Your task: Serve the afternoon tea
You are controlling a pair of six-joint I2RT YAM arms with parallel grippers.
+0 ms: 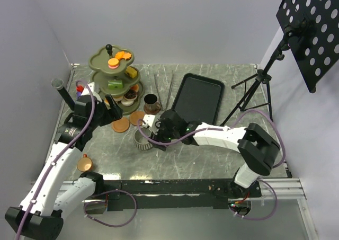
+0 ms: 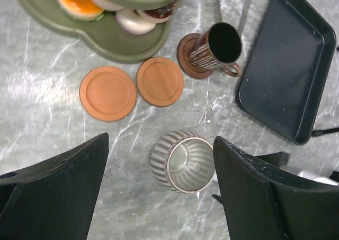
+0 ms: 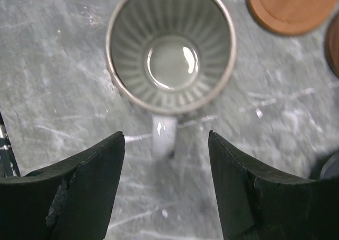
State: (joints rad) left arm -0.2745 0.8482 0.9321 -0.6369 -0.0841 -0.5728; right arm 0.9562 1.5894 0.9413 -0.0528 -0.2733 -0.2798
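Note:
The striped grey cup (image 1: 142, 139) stands upright on the marble table. Its handle (image 3: 164, 134) points at my right gripper (image 3: 167, 144), which is open just short of it. My left gripper (image 2: 160, 139) is open too, hanging above the table with the striped cup (image 2: 183, 161) showing between its fingers, untouched. Two bare brown saucers (image 2: 108, 93) (image 2: 160, 81) lie beside the olive-green stand (image 1: 100, 65). The stand carries orange (image 1: 124, 55), green (image 1: 114, 84) and brown (image 1: 130, 94) pastries. A dark cup (image 2: 214, 49) sits on a third saucer. The copper cup (image 1: 85, 163) stands near the front left.
A black rectangular tray (image 1: 197, 98) lies right of the dark cup, with metal tongs (image 1: 163, 89) between them. A tripod (image 1: 259, 81) with a perforated black panel stands at the back right. Grey walls close in the left and the back.

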